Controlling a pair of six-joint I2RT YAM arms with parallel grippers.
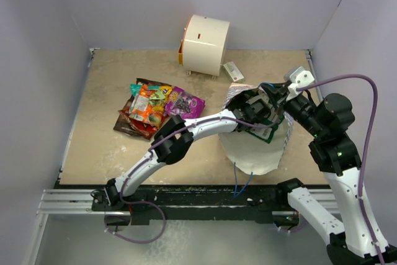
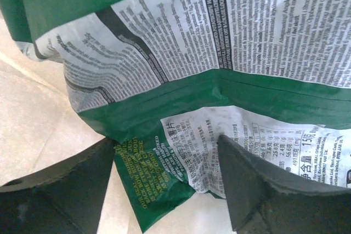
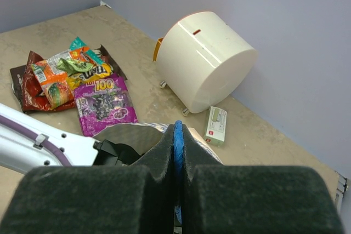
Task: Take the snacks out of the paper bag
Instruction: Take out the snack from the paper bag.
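A large white paper bag with a blue checked pattern [image 1: 251,156] was held open beneath the right gripper. Beyond the right gripper [image 1: 269,87] [image 3: 177,135], against the far wall, stood a white cylindrical appliance [image 1: 205,44] [image 3: 205,61].

Well off to the left of the left gripper [image 1: 253,111] [image 2: 164,146] lay a heap of glossy snack packets. A dark brown chips bag [image 1: 133,125] [image 3: 27,89] sat at the bottom, with a purple packet [image 1: 184,102] [image 3: 104,105] nearest that gripper. An orange packet [image 1: 144,105] [image 3: 52,83] and a teal packet [image 1: 135,89] [image 3: 78,43] lay on top.

The left gripper reached into the bag's mouth with its jaws spread wide. The lower corner of a green-and-white printed packet [image 1: 268,133] [image 2: 219,80] sat between them, with no clamping visible, and the packet rested inside the bag.

A small white box [image 1: 232,71] [image 3: 215,125] lay just beyond the right gripper, near the appliance's feet. The right gripper was clenched tight on a thin blue string handle [image 3: 177,152] of the bag, pinched between its dark pads [image 3: 159,157].
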